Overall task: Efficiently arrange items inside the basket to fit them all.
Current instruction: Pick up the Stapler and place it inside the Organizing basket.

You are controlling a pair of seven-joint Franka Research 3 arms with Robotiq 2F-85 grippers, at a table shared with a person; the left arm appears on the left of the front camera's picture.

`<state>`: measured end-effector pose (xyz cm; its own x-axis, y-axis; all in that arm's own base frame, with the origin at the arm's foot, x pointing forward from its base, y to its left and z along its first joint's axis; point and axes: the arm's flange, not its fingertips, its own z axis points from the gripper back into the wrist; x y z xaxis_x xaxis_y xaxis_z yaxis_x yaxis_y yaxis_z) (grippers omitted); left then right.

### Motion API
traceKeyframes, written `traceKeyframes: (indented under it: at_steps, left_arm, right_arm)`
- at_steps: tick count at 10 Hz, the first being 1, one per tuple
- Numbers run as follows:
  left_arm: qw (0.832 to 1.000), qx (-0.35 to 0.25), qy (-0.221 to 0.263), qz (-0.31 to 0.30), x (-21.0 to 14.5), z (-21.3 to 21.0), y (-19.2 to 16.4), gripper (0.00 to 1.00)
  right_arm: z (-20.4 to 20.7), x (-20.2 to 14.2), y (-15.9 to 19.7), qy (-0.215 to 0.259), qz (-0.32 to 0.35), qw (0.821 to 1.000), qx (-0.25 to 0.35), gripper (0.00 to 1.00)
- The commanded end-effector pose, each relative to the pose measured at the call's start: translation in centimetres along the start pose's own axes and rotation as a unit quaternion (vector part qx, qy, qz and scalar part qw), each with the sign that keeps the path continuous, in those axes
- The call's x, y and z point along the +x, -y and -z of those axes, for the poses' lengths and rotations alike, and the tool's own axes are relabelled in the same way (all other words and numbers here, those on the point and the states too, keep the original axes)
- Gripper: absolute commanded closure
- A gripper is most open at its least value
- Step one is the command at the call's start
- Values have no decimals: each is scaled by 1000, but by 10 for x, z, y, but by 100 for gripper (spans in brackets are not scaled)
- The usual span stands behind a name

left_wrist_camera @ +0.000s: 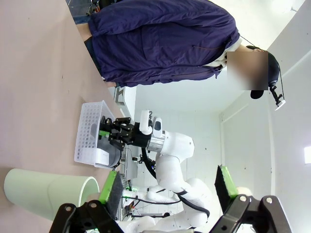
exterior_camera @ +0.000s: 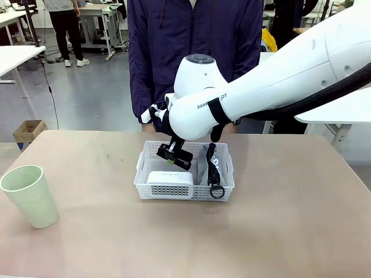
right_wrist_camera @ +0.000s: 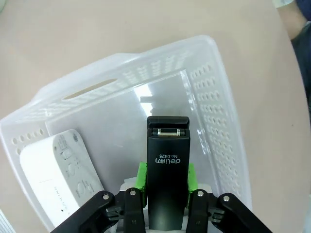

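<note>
Stapler placement in hand: stapler [right_wrist_camera: 167, 155] is clamped between the right end effector [right_wrist_camera: 166, 175] pads, held over basket [exterior_camera: 152, 188]; box [exterior_camera: 169, 177] at basket's 7 o'clock, pouch [exterior_camera: 210, 168] at 3. Lowering into the bare gap, then release, is judged next. Cup [exterior_camera: 30, 196] stands on worktop at 9 o'clock; left end effector [left_wrist_camera: 167, 188] gapes wide, empty.

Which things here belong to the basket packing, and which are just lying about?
Job: basket, white box and pouch inside it, stapler in the right gripper, green cup on the table.
Lying about: cardboard box on the floor, side table.
</note>
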<state>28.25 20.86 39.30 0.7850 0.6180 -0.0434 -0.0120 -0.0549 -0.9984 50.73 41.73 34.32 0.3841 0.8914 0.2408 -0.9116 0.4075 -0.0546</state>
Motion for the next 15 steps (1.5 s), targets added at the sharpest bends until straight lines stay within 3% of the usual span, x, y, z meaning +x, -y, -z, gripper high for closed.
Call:
traceKeyframes:
  at_steps: [1, 8, 9, 11, 15]
  left_arm:
    - [1000, -7, -1, 7, -4, 1, 1, 0]
    - [1000, -7, -1, 7, -4, 1, 1, 0]
    - [1000, -7, -1, 7, -4, 1, 1, 0]
    - [1000, -7, -1, 7, -4, 1, 1, 0]
    - [1000, -7, -1, 7, -4, 1, 1, 0]
  right_arm:
    - [-1, 2, 4, -5, -19, 1000, 21, 63]
    - [11, 4, 3, -47, -37, 998, 30, 63]
    - [11, 5, 3, -48, -39, 998, 31, 6]
    - [12, 5, 3, -48, -43, 997, 34, 0]
    - [8, 3, 3, -39, -43, 998, 30, 0]
